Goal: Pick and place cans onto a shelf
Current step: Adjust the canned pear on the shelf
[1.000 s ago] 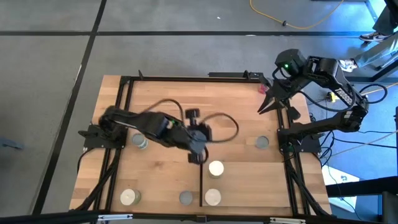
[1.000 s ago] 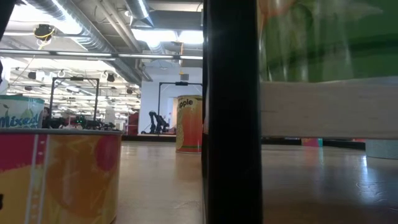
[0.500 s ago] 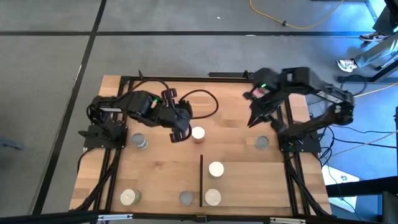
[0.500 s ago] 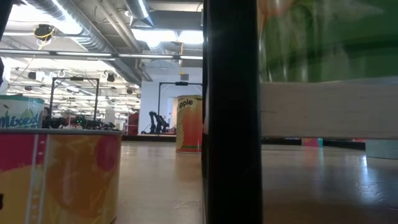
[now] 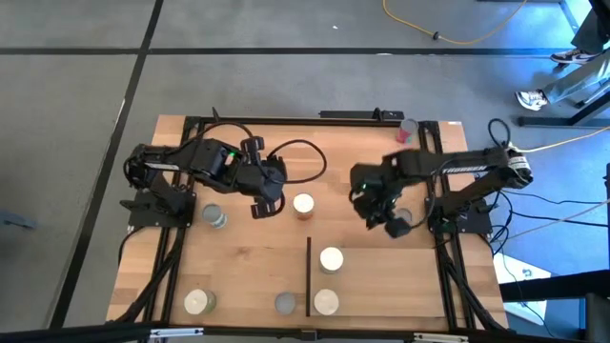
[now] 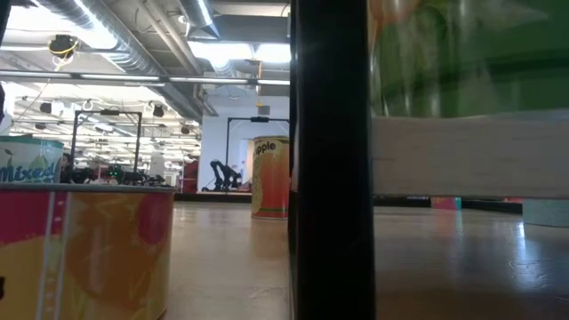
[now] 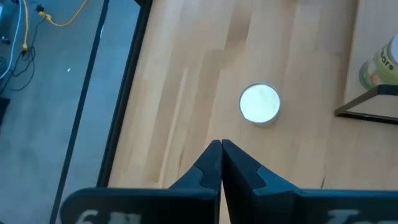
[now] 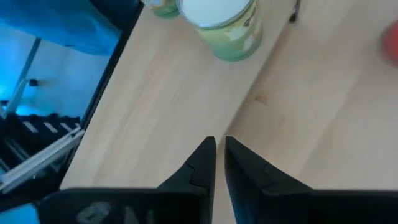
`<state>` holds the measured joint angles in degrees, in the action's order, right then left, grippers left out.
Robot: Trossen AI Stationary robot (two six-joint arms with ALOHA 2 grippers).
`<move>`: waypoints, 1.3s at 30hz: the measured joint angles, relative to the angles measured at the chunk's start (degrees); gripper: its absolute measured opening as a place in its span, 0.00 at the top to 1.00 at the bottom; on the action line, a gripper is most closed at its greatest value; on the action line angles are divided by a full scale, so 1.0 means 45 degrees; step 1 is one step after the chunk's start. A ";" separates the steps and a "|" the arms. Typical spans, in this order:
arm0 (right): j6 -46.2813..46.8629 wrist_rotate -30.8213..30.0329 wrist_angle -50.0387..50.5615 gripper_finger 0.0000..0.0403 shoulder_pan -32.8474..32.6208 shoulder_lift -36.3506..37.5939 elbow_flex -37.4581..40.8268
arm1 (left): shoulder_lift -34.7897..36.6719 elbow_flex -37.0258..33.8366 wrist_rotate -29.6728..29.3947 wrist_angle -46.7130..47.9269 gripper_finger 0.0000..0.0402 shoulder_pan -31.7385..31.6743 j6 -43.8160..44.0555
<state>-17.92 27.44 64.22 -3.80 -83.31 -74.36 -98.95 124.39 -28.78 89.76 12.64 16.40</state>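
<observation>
L arm has backed off: left gripper (image 7: 221,144) is now pulled away from the white-topped can (image 5: 303,204), which stands alone mid-table just beside it. A sec ago the L gripper hid that spot; this can stands on the open table, not on the shelf (image 5: 381,286). L claw is pressed together, holding nothing.

R arm has swung in from the far right corner. The right gripper (image 5: 391,221) now hangs over the right side of the table, abt where the grey-topped can stood, and the arm now partly hides that can. R claw is almost together, w/ only a thin gap and nothing in it, per the right wrist view.

Shelf looks to be the panel right of the thin black strip (image 5: 309,276). Two cans sit there, I judge: one (image 5: 331,258) & one (image 5: 326,302). Still loose on the table: a grey-top (image 5: 285,303), a cream one (image 5: 197,302), one by the L base (image 5: 213,217), and a red one (image 5: 410,129) at the far edge.

Meaning: the R arm seems set to take the next can, but you'd need to open that claw first.
</observation>
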 joint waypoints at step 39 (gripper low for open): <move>0.1229 -0.0868 -0.9975 0.91 -0.2460 -0.1481 0.3125 | 0.0101 -0.0155 0.0666 0.0058 1.00 0.0000 0.0042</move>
<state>-12.39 23.54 19.33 -14.87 -89.97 -60.29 -98.50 123.70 -25.78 90.02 12.64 16.59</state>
